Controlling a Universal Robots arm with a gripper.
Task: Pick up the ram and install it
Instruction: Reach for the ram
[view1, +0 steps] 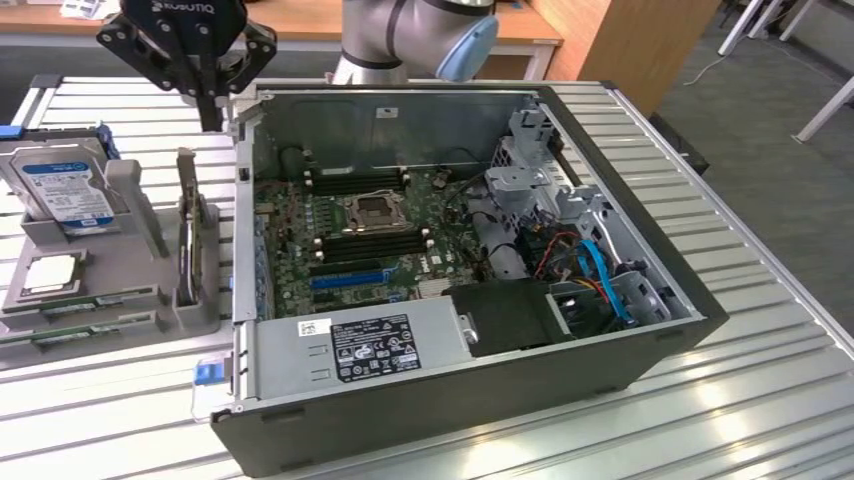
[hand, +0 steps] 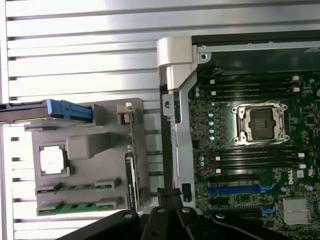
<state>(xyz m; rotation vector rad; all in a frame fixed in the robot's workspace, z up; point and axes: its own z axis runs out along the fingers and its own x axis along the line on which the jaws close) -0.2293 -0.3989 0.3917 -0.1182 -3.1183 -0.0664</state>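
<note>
Two rams, thin green sticks with dark chips, lie side by side in the grey holder (view1: 134, 300) at the exterior view's left: one (view1: 83, 304) (hand: 77, 186) and one just in front of it (view1: 60, 335) (hand: 77, 206). My gripper (view1: 210, 118) (hand: 170, 194) hangs high above the table, behind the holder and close to the open computer case's (view1: 627, 340) back left corner. Its fingers are shut with nothing between them. Dark memory slots (view1: 374, 242) (hand: 257, 157) run on the green motherboard beside the processor socket (view1: 370, 211) (hand: 262, 122).
The holder also carries a hard drive (view1: 60, 190), a processor chip (view1: 51, 272) (hand: 52, 160) and an upright card with a metal bracket (view1: 187, 230) (hand: 131, 165). A blue slot (view1: 354, 277) (hand: 240, 189), power supply (view1: 360, 345) and cables (view1: 607, 270) are inside the case.
</note>
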